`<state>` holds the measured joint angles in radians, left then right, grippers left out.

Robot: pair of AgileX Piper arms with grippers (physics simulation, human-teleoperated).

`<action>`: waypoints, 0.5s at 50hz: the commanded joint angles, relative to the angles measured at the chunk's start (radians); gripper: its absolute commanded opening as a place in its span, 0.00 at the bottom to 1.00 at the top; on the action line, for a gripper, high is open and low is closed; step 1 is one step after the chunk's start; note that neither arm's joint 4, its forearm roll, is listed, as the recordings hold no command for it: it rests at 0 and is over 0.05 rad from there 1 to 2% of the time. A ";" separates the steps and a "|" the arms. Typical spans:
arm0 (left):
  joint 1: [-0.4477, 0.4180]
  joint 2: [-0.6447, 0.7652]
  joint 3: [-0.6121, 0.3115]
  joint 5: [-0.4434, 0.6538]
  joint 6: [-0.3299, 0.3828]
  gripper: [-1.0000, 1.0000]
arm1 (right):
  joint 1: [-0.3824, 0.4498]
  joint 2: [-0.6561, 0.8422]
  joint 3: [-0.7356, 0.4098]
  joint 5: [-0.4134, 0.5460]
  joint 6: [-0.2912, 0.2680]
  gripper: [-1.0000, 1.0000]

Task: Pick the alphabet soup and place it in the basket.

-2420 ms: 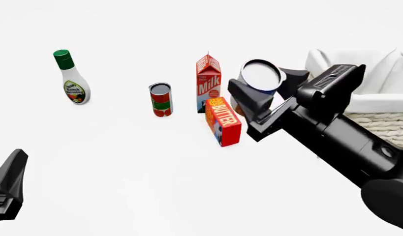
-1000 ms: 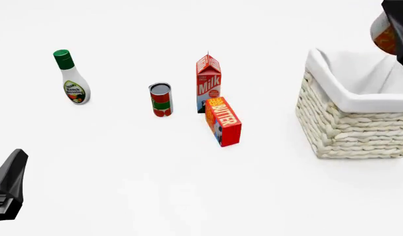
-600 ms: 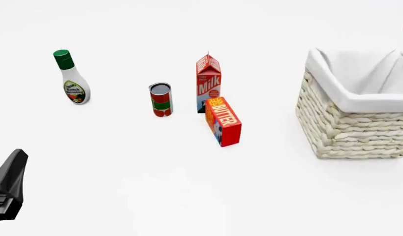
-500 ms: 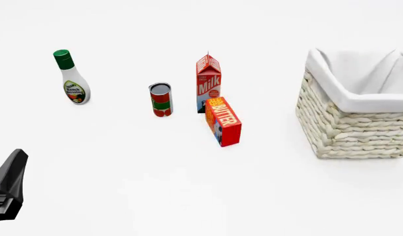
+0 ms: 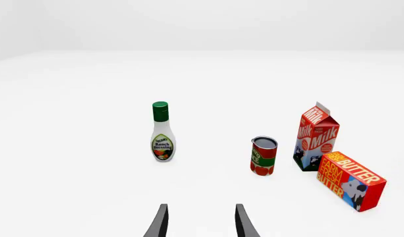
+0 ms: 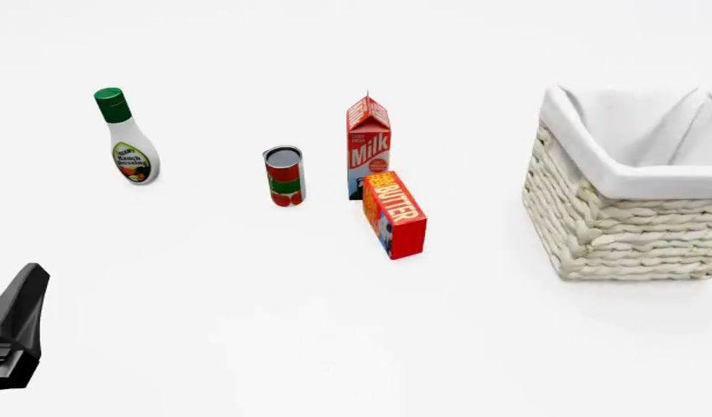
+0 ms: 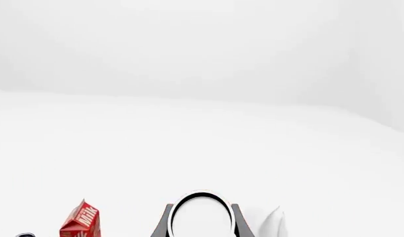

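- Alphabet soup is showing only in the right wrist view, as a silver-white round top seated between the two fingers of the right gripper; those fingers are pressing against its sides, so I judge the claw clamped on it. The label is cut off by the frame edge.
- Basket is sitting at the right of the table, its lining looking empty; a white fold of it is peeking in just beside the can in the right wrist view.
- Change: the right arm and can, at the front view's upper right a second ago, are now gone from that view altogether. I judge the can is being carried high near the basket, the drop not yet made.
- Hard to tell: whether the can is directly over the opening.
- Milk carton, butter box, red-and-green can and dressing bottle are standing unmoved.
- Left gripper is idling near-left, fingers apart, holding nothing.
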<state>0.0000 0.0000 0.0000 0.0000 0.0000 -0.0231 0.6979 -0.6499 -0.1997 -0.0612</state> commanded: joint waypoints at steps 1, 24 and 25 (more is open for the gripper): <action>0.000 0.000 0.000 0.000 0.000 1.00 | -0.027 0.037 -0.029 0.015 0.016 0.00; 0.000 0.000 0.000 0.000 0.000 1.00 | -0.043 0.135 -0.102 0.118 -0.035 0.00; 0.000 0.000 0.000 0.000 0.000 1.00 | -0.046 0.140 -0.107 0.125 -0.046 0.00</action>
<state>0.0000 0.0000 0.0000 0.0000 0.0000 -0.0543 0.7963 -0.7113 -0.1207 -0.0915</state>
